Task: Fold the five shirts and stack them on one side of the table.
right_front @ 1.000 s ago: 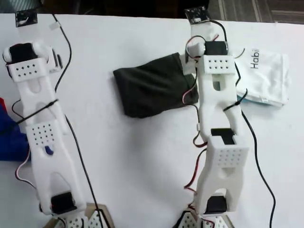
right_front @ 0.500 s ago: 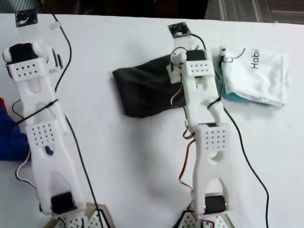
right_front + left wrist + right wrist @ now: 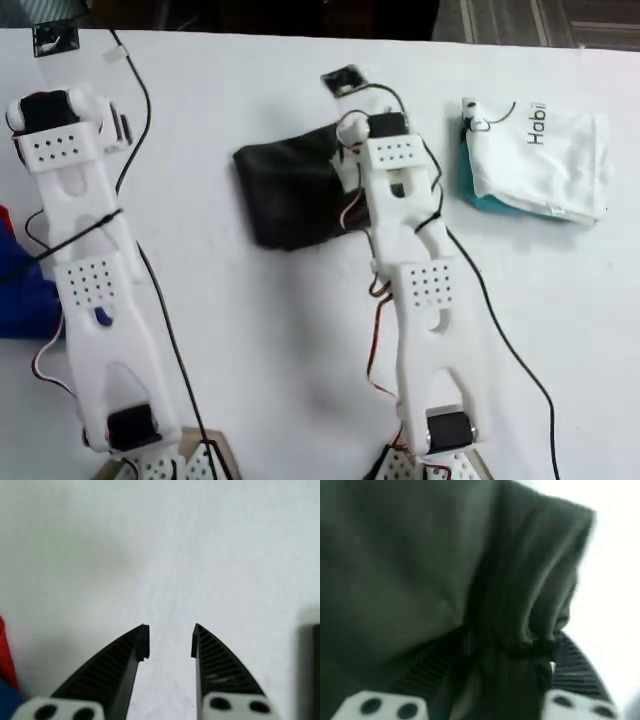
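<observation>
A folded dark shirt [image 3: 285, 195] lies mid-table. My right gripper [image 3: 510, 647] is at its right edge, open, with a thick fold of the dark shirt [image 3: 420, 565] bunched between the fingers [image 3: 577, 662]; the fabric hides the tips. In the high view the right arm's wrist [image 3: 390, 155] covers that edge. A folded white shirt [image 3: 545, 150] rests on a teal one [image 3: 470, 190] at the right side. My left gripper [image 3: 170, 640] hangs open over bare table at the far left, holding nothing. A blue shirt [image 3: 20, 290] with red [image 3: 5, 220] beside it lies at the left edge.
The left arm [image 3: 80, 250] stretches along the left side with cables trailing off it. Red cloth [image 3: 5, 652] and blue cloth [image 3: 7, 700] show beside the left fingers. Bare white table [image 3: 250, 330] spreads between the two arms and behind the dark shirt.
The right arm swung left from the edge of the white shirt stack to the dark shirt's right edge. The dark shirt shifted slightly left. The left arm stayed still.
</observation>
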Robot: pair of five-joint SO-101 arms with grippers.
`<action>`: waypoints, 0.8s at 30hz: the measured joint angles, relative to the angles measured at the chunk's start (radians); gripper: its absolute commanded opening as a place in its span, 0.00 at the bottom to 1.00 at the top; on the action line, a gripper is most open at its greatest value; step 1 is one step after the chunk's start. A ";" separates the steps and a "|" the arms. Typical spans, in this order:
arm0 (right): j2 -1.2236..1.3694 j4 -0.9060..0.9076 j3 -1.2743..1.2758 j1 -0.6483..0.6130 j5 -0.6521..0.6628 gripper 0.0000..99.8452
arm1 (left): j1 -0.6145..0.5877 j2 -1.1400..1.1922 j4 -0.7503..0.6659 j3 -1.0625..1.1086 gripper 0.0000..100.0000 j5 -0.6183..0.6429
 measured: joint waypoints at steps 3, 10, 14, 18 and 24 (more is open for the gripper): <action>0.000 0.023 -0.002 0.000 0.028 0.01 | 0.000 0.000 0.000 0.000 0.16 0.000; -0.031 0.089 0.006 -0.002 0.034 0.08 | 0.000 0.000 0.000 0.000 0.16 0.000; -0.077 0.130 0.009 -0.002 0.000 0.30 | 0.000 0.000 0.000 0.000 0.16 0.000; -0.149 0.138 0.009 0.015 -0.146 0.41 | 0.000 0.000 0.000 0.000 0.16 0.000; -0.226 0.147 0.009 -0.025 -0.310 0.41 | 0.000 0.000 0.000 0.000 0.16 0.000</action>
